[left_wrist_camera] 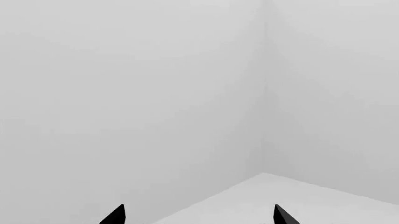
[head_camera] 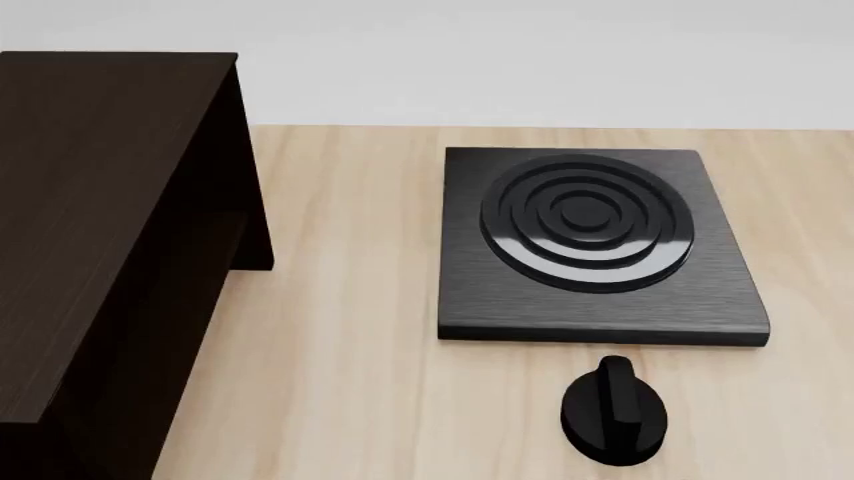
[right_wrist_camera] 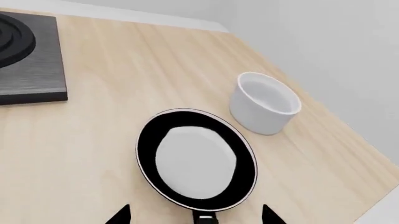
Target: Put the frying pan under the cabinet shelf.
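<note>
Frying pan [right_wrist_camera: 196, 161] on the wooden table [right_wrist_camera: 112, 154], lower centre of the right wrist view.

Right gripper [right_wrist_camera: 196, 215] hovered with fingertips spread wide on either side of the pan handle, holding nothing; a white bowl [right_wrist_camera: 265, 102] stood just beyond the pan, apart from it. Left gripper [left_wrist_camera: 198, 214] likewise stood open and empty, facing bare walls. In the head view, a black knob [head_camera: 614, 410] lay lower right, the stove plate [head_camera: 594, 240] behind it, and the cabinet shelf [head_camera: 107, 230] filled the left side.
</note>
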Robot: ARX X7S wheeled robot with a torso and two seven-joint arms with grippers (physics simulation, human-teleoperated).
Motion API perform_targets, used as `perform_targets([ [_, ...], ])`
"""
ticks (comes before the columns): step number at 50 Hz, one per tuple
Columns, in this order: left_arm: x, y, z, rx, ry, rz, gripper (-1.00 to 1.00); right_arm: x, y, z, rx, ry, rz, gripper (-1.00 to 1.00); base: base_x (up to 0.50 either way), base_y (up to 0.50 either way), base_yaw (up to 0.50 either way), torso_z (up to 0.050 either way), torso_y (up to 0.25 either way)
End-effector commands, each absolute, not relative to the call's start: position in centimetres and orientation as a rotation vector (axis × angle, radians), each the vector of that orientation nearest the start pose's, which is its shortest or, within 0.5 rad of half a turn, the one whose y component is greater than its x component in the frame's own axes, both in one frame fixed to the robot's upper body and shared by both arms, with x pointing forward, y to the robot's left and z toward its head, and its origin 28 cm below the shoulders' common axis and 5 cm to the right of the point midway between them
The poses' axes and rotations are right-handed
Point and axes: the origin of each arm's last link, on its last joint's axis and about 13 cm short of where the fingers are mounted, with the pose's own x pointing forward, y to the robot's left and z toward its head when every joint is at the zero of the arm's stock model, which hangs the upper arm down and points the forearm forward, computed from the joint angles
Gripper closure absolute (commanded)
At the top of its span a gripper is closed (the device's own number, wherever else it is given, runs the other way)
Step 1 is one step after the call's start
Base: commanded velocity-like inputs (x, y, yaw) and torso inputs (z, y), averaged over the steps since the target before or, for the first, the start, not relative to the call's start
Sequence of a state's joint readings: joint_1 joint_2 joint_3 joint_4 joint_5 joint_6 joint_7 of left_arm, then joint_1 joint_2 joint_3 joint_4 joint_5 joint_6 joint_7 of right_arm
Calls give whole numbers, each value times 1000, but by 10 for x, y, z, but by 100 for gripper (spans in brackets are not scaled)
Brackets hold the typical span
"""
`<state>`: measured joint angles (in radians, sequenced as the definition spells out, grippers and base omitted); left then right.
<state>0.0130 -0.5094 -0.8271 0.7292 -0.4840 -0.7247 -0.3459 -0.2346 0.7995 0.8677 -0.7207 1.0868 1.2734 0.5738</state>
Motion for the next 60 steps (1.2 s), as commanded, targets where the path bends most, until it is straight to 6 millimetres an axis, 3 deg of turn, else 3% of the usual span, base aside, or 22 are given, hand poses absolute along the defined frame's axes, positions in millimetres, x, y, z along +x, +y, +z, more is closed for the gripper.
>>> perform_targets([
  [1,142,380,193,130,-281,780,-100,117,-268,171,-183,455,-538,-100,0,0,0,0,0],
  [31,144,379,187,124,-270,778,-100,105,-284,153,-175,543,-579,-100,0,0,0,0,0],
  [60,146,378,185,125,-264,774,-100,106,-288,148,-182,586,-588,-100,0,0,0,0,0],
])
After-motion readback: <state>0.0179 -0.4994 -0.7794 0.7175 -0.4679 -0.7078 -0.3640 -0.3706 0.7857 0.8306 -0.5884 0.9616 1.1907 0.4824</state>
